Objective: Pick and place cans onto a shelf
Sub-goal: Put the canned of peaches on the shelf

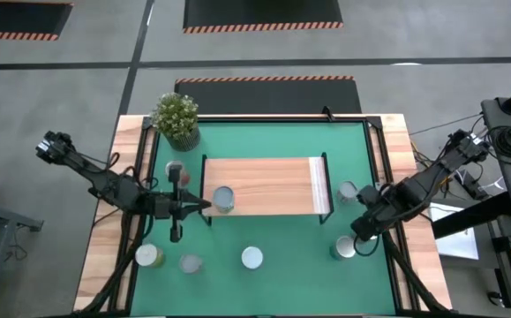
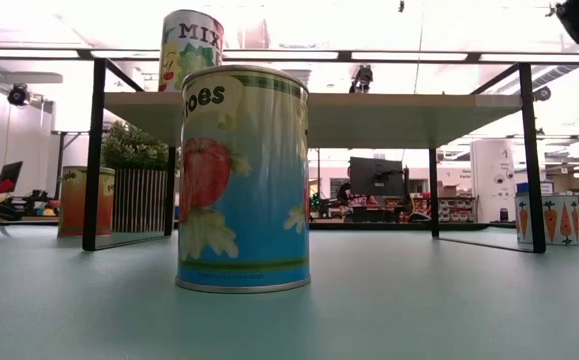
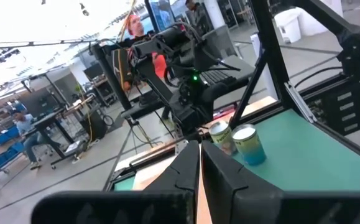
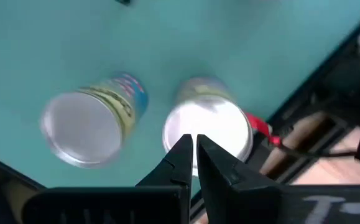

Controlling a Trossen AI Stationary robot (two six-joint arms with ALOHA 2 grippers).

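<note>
One can (image 1: 223, 200) stands upright on the shelf (image 1: 268, 186), near the board's left end, its silvery top facing the overhead camera; in the low view this same can (image 2: 190, 47) shows above the board (image 2: 369, 112) with a colourful label. The shelf is a light-wood board on a thin black frame, set in the middle of the green mat (image 1: 281, 283), with a paler strip (image 1: 319, 185) at its right end. The other cans sit on the mat around it: one (image 1: 175, 170) just off the shelf's left end, three in front of the shelf along the near edge (image 1: 150, 256), (image 1: 190, 263), (image 1: 251, 257), and three to the right of the shelf (image 1: 347, 191), (image 1: 343, 249). The low view has a tomato-labelled can (image 2: 243, 180) standing upright close to the camera. The left gripper (image 1: 204, 208) is beside the shelf's left end, next to the can on the board, its fingers (image 3: 180, 177) pressed together and holding nothing. The right gripper (image 1: 362, 231) hangs over the mat to the right of the shelf, above one of the cans there; its wrist view looks down on two silver tops (image 4: 83, 129), (image 4: 208, 132), with its fingers (image 4: 181, 165) closed and empty. A potted plant (image 1: 176, 118) stands at the mat's far left corner.
</note>
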